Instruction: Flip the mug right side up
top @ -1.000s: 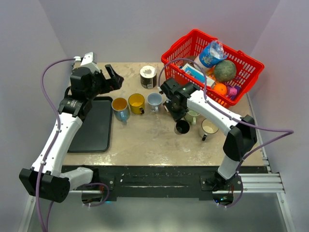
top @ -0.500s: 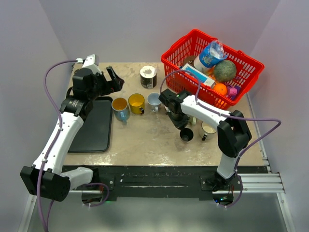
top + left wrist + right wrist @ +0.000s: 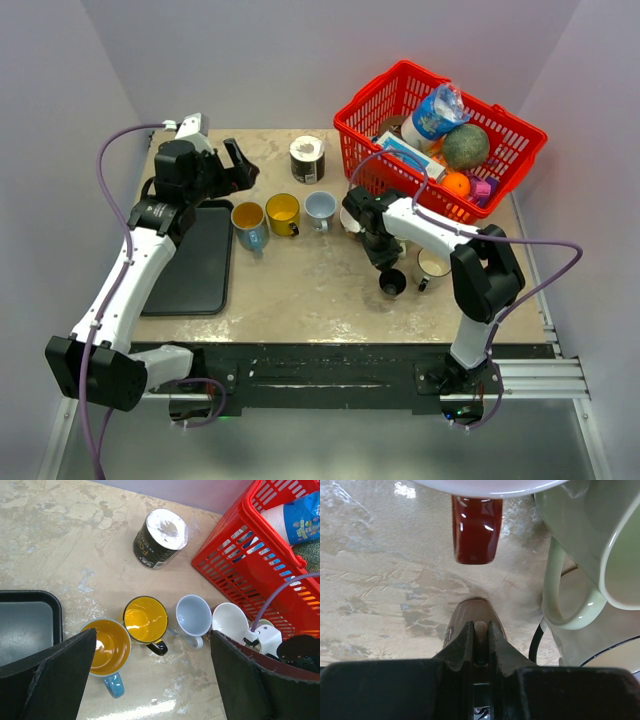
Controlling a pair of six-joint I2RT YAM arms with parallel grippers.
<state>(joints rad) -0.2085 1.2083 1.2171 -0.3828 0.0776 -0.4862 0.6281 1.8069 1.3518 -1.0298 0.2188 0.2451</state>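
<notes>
The dark brown mug (image 3: 392, 284) hangs just over the table's front right part, and its dark opening shows from above. My right gripper (image 3: 385, 264) is shut on its handle. In the right wrist view the handle sits pinched between the fingertips (image 3: 480, 628), and the brown mug (image 3: 470, 611) body reaches away toward the tabletop. My left gripper (image 3: 236, 166) hovers open over the back left, holding nothing. In the left wrist view the left gripper (image 3: 152, 680) has its black pads spread wide above the row of mugs.
A blue mug (image 3: 249, 223), a yellow mug (image 3: 282, 212) and a light blue mug (image 3: 320, 208) stand upright in a row. A red-handled white mug (image 3: 474, 532), a pale green mug (image 3: 590, 545) and a black-rimmed mug (image 3: 433, 265) crowd my right gripper. A can (image 3: 306, 157), a red basket (image 3: 505, 165) and a black tray (image 3: 195, 260) are nearby.
My right gripper has carried the brown mug toward the front right, away from the cluster of mugs. The left arm has barely shifted.
</notes>
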